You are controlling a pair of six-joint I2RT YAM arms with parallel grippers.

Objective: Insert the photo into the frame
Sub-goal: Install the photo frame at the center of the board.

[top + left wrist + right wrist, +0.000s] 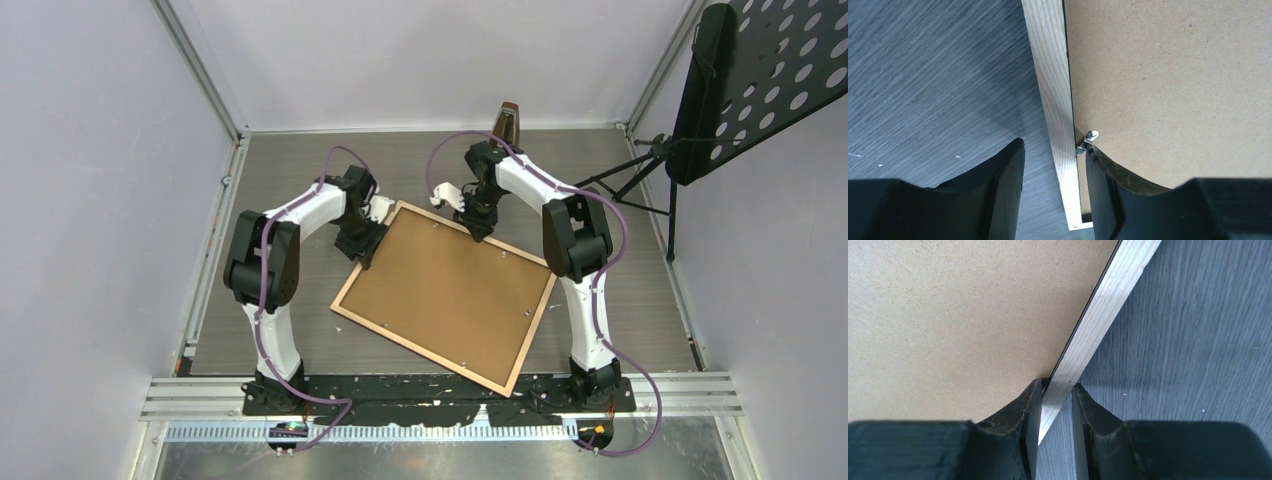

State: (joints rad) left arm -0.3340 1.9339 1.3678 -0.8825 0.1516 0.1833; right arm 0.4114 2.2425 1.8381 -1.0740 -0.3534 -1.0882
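Pale wood border: the frame (420, 351) lies rear face up and skewed on the table (620, 300). One corner is close to the near edge, and its long sides slant from the left toward the near right corner.
Brown hardboard: we see the backing sheet (445, 295) seated inside the border, covering the whole opening.
Photo: we find it in no view, and we cannot tell whether it lies under the backing.
Left gripper (1054, 147): it is at the frame's left side with its fingers spread astride the border. One finger is over bare table, and the other is on the backing with its tip touching a small metal clip (1087, 141).
Right gripper (1057, 386): it is farther back, on the frame's far side, pinching the border between both fingers.
Relation that counts: the clip sits right against the left gripper's inner finger, so we judge the left arm the one placed to turn it while the right steadies the frame.
Step in hand: we take it to be work on the clip, though we cannot say whether it is being locked or released.
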